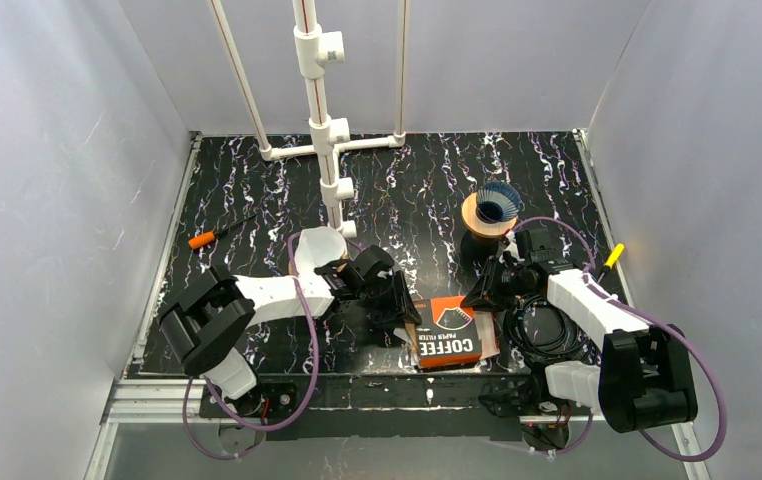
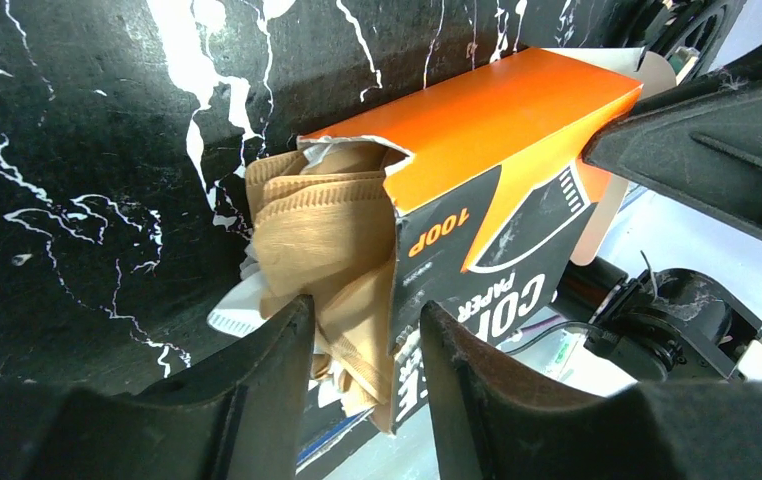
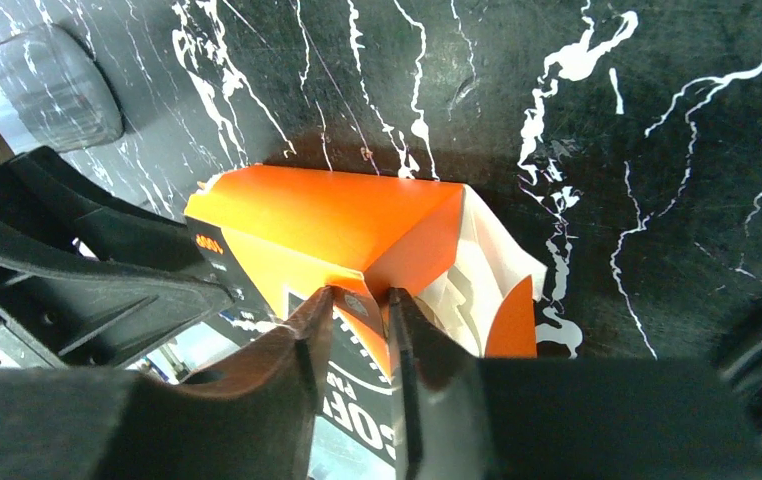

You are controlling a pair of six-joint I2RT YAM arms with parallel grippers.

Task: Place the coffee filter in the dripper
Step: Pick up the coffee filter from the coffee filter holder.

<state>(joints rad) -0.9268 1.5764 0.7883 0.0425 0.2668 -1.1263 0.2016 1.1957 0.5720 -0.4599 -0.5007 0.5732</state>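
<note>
Nearest, at the desk's (image 1: 407, 190) 6 o'clock edge, we see the coffee filter box (image 1: 452, 330) lying flat, the right pincer (image 3: 360, 295) at its 2 o'clock corner pinching an orange flap. At its 9 o'clock end the left pincer (image 2: 362, 310) straddles the brown coffee filters (image 2: 327, 230) spilling from the torn opening; we cannot tell whether it grips them. Farther off, toward 1 o'clock, stands the dripper (image 1: 492, 210).

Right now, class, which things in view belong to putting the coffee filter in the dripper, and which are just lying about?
Job: brown paper coffee filters; orange-and-black cardboard filter box; blue ribbed dripper on its wooden collar.
Lying about: orange-handled screwdriver; yellow-handled tool; white plastic pipe frame.
</note>
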